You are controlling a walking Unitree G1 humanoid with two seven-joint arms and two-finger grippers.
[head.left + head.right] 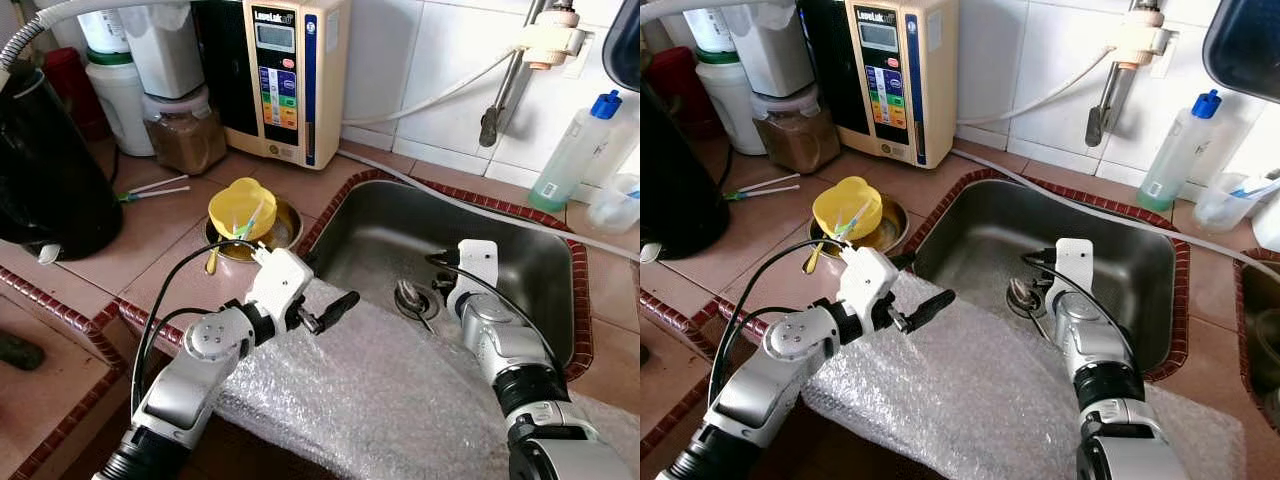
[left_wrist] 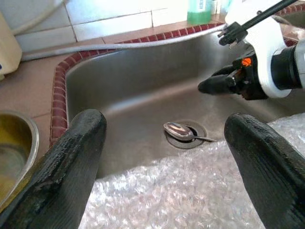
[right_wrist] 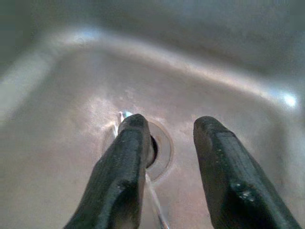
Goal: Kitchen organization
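Bubble wrap (image 1: 380, 390) drapes over the near rim of the stainless sink (image 1: 520, 250). Above that wrap, at the sink's left edge, the left gripper (image 2: 164, 157) hovers, jaws wide and empty. Inside the sink, the right gripper (image 3: 164, 143) hangs just over the drain, fingers parted and empty above the spoon (image 2: 180, 131) lying across the drain. Left of the sink, a yellow cup (image 1: 242, 207) sits in a metal bowl (image 1: 282, 232).

White tiled wall (image 1: 420, 60) behind; terracotta tiled counter (image 1: 150, 240) with dark red edging, under bright daylight.
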